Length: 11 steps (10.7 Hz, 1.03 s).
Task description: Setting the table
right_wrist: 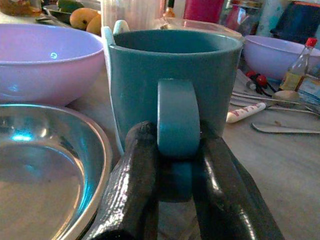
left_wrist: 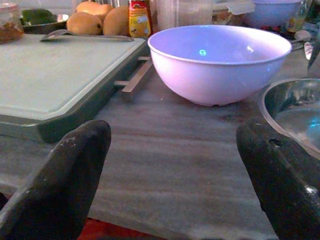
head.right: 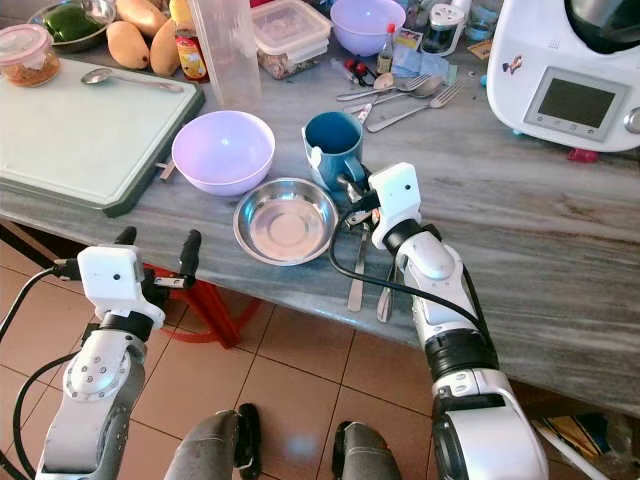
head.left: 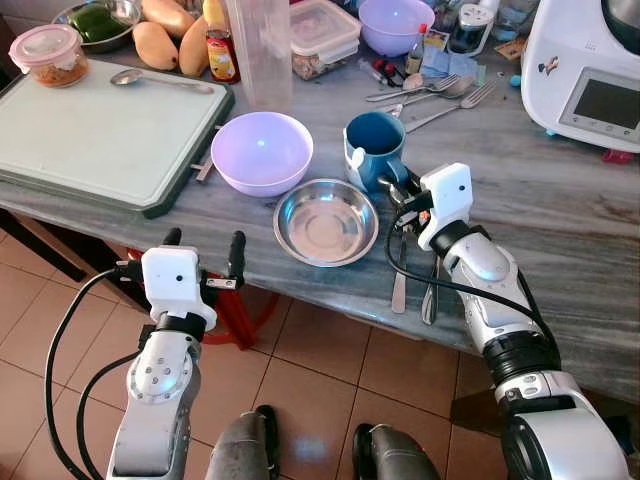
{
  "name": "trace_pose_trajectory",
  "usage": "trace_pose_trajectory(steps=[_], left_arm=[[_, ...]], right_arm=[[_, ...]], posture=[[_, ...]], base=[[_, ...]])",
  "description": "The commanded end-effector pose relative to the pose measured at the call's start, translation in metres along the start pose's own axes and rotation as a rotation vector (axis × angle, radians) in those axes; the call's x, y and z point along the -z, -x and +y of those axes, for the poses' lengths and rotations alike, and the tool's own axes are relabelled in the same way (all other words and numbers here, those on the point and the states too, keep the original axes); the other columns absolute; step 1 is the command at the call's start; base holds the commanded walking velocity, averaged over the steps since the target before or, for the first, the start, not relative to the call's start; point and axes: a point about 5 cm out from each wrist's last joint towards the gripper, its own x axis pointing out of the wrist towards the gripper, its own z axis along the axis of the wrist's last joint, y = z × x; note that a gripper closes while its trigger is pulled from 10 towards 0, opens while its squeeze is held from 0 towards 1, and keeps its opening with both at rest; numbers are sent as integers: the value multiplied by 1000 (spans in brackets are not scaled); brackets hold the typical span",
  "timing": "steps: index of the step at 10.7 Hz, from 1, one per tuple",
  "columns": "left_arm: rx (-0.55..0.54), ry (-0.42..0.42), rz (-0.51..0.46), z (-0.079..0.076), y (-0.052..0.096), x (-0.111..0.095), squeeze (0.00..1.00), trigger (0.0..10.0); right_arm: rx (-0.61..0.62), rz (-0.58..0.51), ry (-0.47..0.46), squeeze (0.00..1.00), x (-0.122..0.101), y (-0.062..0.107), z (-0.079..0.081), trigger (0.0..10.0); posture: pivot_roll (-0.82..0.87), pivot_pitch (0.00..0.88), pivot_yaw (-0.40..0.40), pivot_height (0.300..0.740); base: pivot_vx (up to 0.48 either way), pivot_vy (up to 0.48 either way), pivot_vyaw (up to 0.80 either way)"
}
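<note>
A teal mug (head.left: 374,145) stands upright on the marble table (head.left: 560,210), just behind a steel bowl (head.left: 325,221). My right gripper (right_wrist: 176,150) is shut on the teal mug's handle (right_wrist: 178,117), one black finger (right_wrist: 131,180) on each side. A lilac bowl (head.left: 262,151) sits left of the mug. Two pieces of cutlery (head.left: 400,285) lie at the table's front edge under my right wrist. My left gripper (head.left: 205,258) is open, held just off the front edge, facing the lilac bowl (left_wrist: 217,62).
A white cutting board (head.left: 95,130) with a spoon (head.left: 160,80) fills the left. Behind stand a clear jug (head.left: 262,50), mangoes (head.left: 160,42), a sauce bottle (head.left: 220,45), food containers, a second lilac bowl (head.left: 398,22), loose forks and spoons (head.left: 440,92) and a white kitchen machine (head.left: 590,70).
</note>
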Motion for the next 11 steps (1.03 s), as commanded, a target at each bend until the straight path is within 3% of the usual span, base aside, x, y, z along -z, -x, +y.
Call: trace_pose_trajectory(steps=[1,2,6,11], left_arm=[[9,0,-5,0,2,-3,0,10000],[10,0,-3,0,2,-3,0,10000],[21,-1,1,-1,-1,-3,0,10000],[36,6,-3,-3,-6,-3,0,10000]], right_arm=[[-2,-20,1,855,-4,-2,-2,10000],[0,-16,3,1000,-3,-2,-2,10000],[46,6,10,1000,2,7,-2,10000],[147,-93,43,1000,-17,10,2,10000]], posture=[[54,217,18,740],[53,220,19,740],[40,228,26,740],[20,217,37,740]], base=[[0,0,0],[0,0,0],[0,0,0],[0,0,0]])
